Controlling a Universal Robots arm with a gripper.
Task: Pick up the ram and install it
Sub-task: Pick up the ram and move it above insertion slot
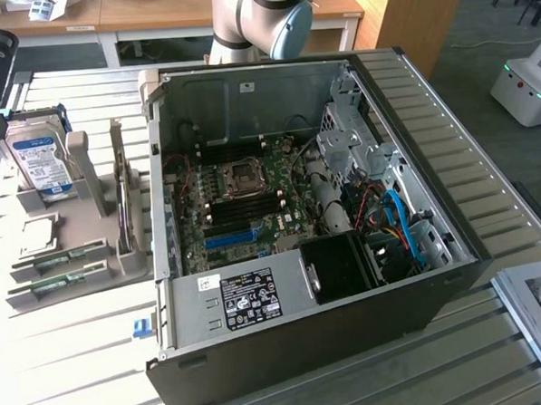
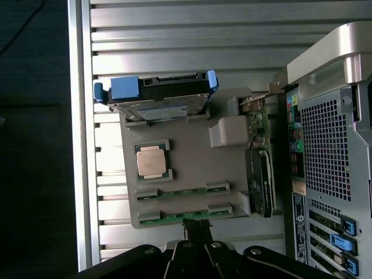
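Grey holder [image 2: 192, 157] sits on the slatted metal tabletop [image 2: 174, 35], just beside the open PC case [image 1: 420, 276].

On the holder:
- blue-labelled hard drive [image 2: 160, 102] stands at one end
- CPU [image 2: 152, 161] lies flat next to it
- two green sticks in parallel slots at the other end
- an expansion card [image 2: 258, 174] stands on edge along the side nearest the case

The ram [image 2: 183, 216] is the outer stick, at the holder's edge, seated in its slot between grey tabs. The second stick [image 2: 183, 192] is one slot in, between the ram and the CPU. In the exterior view both are at the left, well apart from the motherboard [image 1: 243, 204].

The case lies on its side, lid off. The board is exposed, with drive cage and cables on the exterior view's right. Arm elbow [image 1: 261, 17] is behind the case.

In the wrist view the hand [image 2: 196, 228] lines up with the ram's outer edge, near its middle. Can't tell if it's touching the ram, or how far open it is. The ram is in the holder, not gripped.
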